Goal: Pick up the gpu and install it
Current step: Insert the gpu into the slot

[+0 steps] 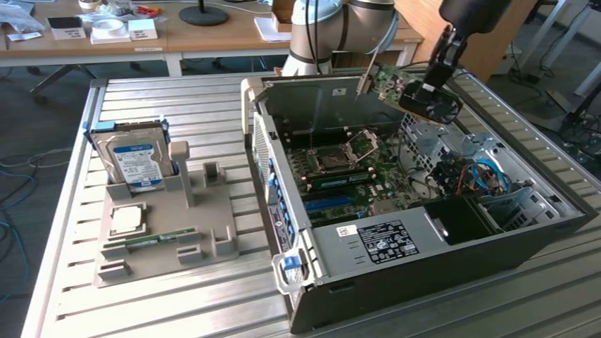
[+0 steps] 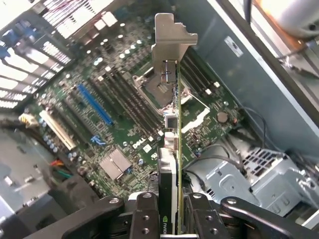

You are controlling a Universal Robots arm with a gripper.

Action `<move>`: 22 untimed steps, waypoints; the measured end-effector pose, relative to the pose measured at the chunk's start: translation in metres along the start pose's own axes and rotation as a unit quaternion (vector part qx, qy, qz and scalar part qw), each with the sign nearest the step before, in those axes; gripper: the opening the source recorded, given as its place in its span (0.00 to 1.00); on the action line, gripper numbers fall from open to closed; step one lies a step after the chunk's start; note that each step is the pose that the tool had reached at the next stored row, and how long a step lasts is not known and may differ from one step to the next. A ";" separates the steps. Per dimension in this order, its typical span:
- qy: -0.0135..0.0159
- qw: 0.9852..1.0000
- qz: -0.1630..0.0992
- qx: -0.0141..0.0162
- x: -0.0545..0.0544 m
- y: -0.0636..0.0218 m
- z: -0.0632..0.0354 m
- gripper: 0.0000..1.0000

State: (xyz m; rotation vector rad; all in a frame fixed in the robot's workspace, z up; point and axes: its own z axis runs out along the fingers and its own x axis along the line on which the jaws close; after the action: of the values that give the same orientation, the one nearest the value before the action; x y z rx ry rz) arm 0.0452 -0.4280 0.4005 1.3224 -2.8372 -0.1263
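The gpu (image 1: 393, 83) hangs tilted above the open computer case (image 1: 395, 267), near its far wall. It is a green-backed card with a dark fan block. My gripper (image 1: 437, 74) is shut on it from above. In the wrist view the gpu (image 2: 172, 149) is seen edge-on, clamped between my two black fingers (image 2: 144, 216), and its silver bracket (image 2: 172, 40) points away from the camera. Below the card lies the green motherboard (image 2: 124, 124) with a blue slot (image 2: 94, 104) and a white slot (image 2: 57, 129).
A grey holder tray (image 1: 160, 260) on the slatted table at the exterior view's left carries a blue-labelled hard drive (image 1: 136, 160), a processor chip (image 1: 127, 218) and a green RAM stick (image 1: 150, 239). Cables and a drive cage (image 1: 479, 183) fill the case's right side. A wooden desk (image 1: 188, 39) stands behind.
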 end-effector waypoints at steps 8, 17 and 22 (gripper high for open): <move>0.006 0.997 -0.072 -0.002 0.000 -0.0001 0.0006 0.27; 0.012 0.988 -0.153 -0.004 0.000 -0.0001 0.0014 0.27; 0.013 0.985 -0.175 -0.005 0.000 -0.0001 0.0015 0.27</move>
State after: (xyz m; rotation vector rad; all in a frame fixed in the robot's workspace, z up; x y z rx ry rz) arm 0.0452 -0.4280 0.3990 1.7911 -2.5503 -0.1213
